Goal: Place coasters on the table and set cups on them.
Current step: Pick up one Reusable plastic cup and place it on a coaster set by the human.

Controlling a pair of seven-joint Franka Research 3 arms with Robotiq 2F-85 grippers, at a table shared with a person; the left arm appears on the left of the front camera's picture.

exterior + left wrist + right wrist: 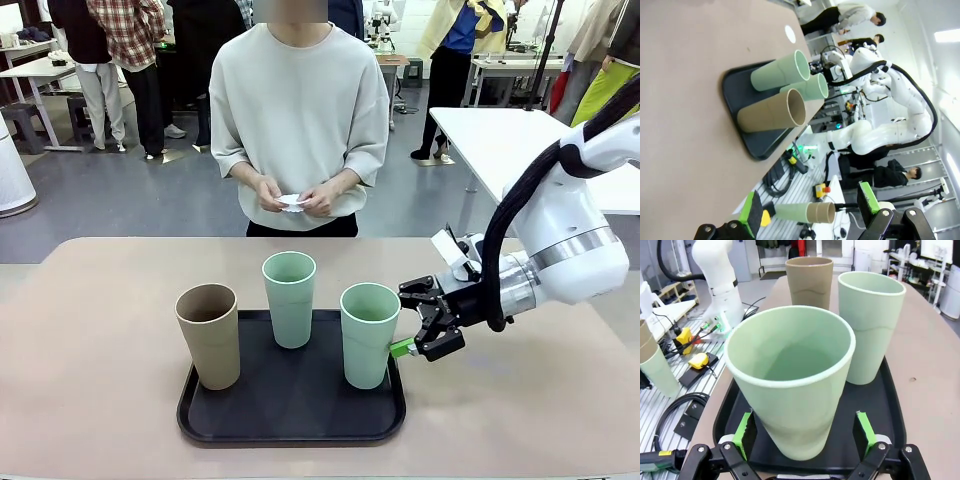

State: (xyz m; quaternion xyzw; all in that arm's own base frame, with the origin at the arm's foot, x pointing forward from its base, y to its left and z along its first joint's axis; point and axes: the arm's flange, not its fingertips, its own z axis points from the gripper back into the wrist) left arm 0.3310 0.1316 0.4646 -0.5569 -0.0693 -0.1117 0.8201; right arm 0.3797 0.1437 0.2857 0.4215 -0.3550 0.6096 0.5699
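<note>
1. The right gripper [405, 320] was spread wide. Its green pads [863, 432] sat low on either side of the nearest mint cup [790, 385], with a sliver of gap at each side. The bottom edge of the right wrist view cut off the finger bases.
2. The left gripper [810, 207] was also spread wide, with nothing between its fingers. It was well apart from the tray [290, 425], and the frame edge cut off its lower part.
3. Three cups stood upright on the black tray: that mint cup at the tray's right, a second mint cup [289, 298] at the back, and one tan-brown cup [210, 335] at the left.
4. The tray lay on the counter [100, 400], towards the robot's side.
5. Across the counter, the person's hands [300, 198] held the white coasters [292, 202] at waist height. The fingers covered most of them, so their number could not be told.
</note>
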